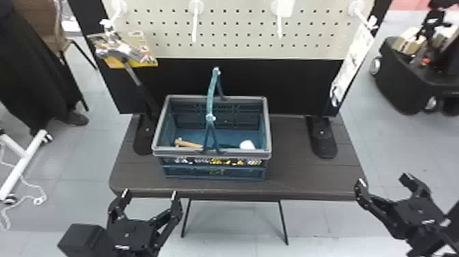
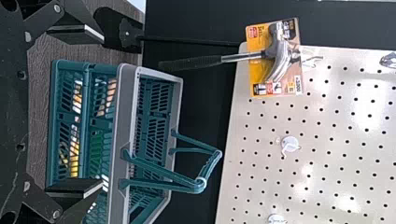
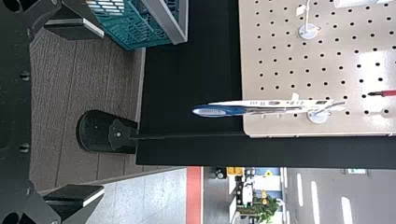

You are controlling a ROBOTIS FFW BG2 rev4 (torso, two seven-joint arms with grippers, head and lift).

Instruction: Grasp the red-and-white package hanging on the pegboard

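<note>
My left gripper (image 1: 150, 193) is open below the table's front edge, in front of the basket; the left wrist view shows its open fingers around the gap (image 2: 100, 111). To the right, beside the table's front right corner, my right gripper (image 1: 383, 180) stands open and empty; its own wrist view has the gripper (image 3: 100, 111) open as well. A mostly white package (image 1: 353, 56) hangs from the pegboard's right hook, beyond my right gripper. In the right wrist view this package (image 3: 275, 103) appears nearly edge-on, with a blue-handled tool. I cannot tell any red on it.
A blue-grey basket (image 1: 211, 154) with its handle raised stands on the table (image 1: 300, 177). The hammer on a yellow card (image 1: 148, 61) hangs at the pegboard's left. A slim red object (image 3: 386, 93) is at the right wrist view's edge. Black stand feet (image 1: 322, 140) flank the basket.
</note>
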